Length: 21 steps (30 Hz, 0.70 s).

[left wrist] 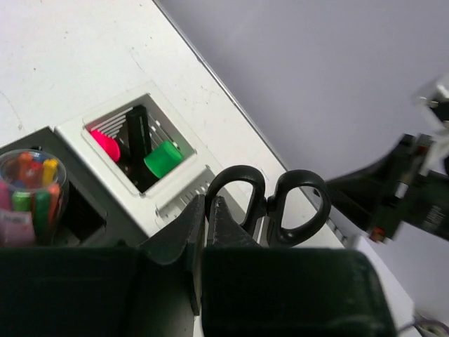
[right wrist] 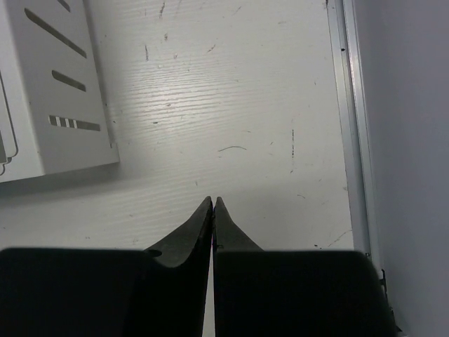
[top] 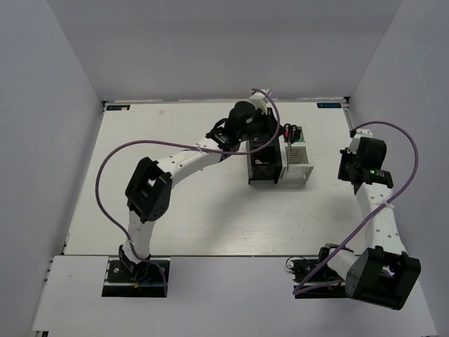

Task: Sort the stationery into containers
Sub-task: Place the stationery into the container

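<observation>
Above the white slotted pen holder [left wrist: 179, 196], I am pinching stiff, slippery-looking black-handled scissors [left wrist: 270, 203], apparently by one handle loop, in my narrow-clamped left pincer [left wrist: 208, 205], loops toward two o'clock.

No legible txt anywhere, folks. Top view: two small dark tags at the far corners of the surface [top: 210, 225], L tag [top: 119, 107] and R tag [top: 330, 105]. Both have pale marks on them, but they're way too small to read. L wrist view: a pink label [left wrist: 14, 228] on a clear tub [left wrist: 35, 165] of coloured bits, blurred, no chars to make out. R wrist view: no txt, nos. or brand to read.
</observation>
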Motion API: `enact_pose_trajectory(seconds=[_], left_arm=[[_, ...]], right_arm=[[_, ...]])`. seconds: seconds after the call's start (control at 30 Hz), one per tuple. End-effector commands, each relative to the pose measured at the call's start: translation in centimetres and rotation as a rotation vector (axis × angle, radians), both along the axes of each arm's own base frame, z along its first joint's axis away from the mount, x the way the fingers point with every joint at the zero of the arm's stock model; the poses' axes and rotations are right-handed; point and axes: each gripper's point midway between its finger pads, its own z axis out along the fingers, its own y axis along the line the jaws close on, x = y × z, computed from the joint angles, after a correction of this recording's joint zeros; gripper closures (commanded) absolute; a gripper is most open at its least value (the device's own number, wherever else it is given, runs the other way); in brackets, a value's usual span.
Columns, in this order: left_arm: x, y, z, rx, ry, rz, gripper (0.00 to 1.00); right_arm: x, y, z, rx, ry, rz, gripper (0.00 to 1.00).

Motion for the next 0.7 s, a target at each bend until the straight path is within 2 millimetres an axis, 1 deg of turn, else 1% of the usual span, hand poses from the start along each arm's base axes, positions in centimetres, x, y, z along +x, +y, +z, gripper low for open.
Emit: enact_pose_trajectory(seconds=[0.0,0.07,0.1,0.13,0.17,0.23,0.27,0.3,0.4,0.47,0.5,0.53,0.57,0.6,0.63,0.67], left_arm=[[1.1,-2.0,5.1,-0.123,-0.162,0.039,1.00],[1.6,-2.6,5.8,-0.129,-0.199,0.049,1.00],[1.9,-3.2,4.1,-0.112,-0.184,0.050,1.00],[2.2,-3.4,4.5,-0.124,-0.189,0.057,1.00],[2.5,-3.5,3.8,-0.119,-0.182,0.063,1.00],[2.8,-3.5,3.9,-0.138,-0.178,0.075,1.00],[3.2,-3.4,3.4,-0.139,-0.171,0.083,1.00],[3.3,-3.3,3.6,-0.159,-0.163,0.086,1.00],[3.9,-3.0,3.1,-0.200,-0.103,0.095,1.00],[4.8,-2.2,3.9,-0.273,-0.078,0.104,1.00],[4.8,-2.1,3.6,-0.281,-0.064,0.102,1.00],[5.0,-1.9,3.7,-0.286,-0.062,0.106,1.00],[5.1,-1.7,4.1,-0.285,-0.071,0.120,1.00],[5.4,-1.6,4.1,-0.281,-0.076,0.133,1.00],[5.5,-1.6,3.8,-0.258,-0.101,0.137,1.00],[5.6,-1.7,3.3,-0.235,-0.101,0.149,1.00]], right_arm=[[0.6,-0.6,0.4,-0.009,-0.037,-0.036,0.97],[0.6,-0.4,0.3,-0.004,-0.037,-0.028,0.97],[0.6,-0.3,0.3,0.006,-0.038,-0.021,0.97],[0.6,-0.2,0.4,0.009,-0.039,-0.015,0.97],[0.6,0.1,0.2,0.018,-0.036,-0.003,0.97],[0.6,0.1,0.1,0.020,-0.037,-0.001,0.97],[0.5,0.2,0.1,0.027,-0.035,0.003,0.97],[0.5,0.2,0.1,0.025,-0.036,0.005,0.97],[0.5,0.3,-0.1,0.031,-0.029,0.012,0.97],[0.5,0.2,-0.1,0.029,-0.028,0.013,0.97],[0.5,0.4,-0.2,0.031,-0.025,0.017,0.97],[0.5,0.2,0.0,0.027,-0.030,0.013,0.97],[0.5,0.3,-0.1,0.028,-0.029,0.015,0.97],[0.5,0.4,-0.3,0.031,-0.023,0.017,0.97],[0.5,0.3,-0.2,0.030,-0.024,0.016,0.97],[0.6,0.8,-0.2,0.048,-0.027,0.039,0.97]])
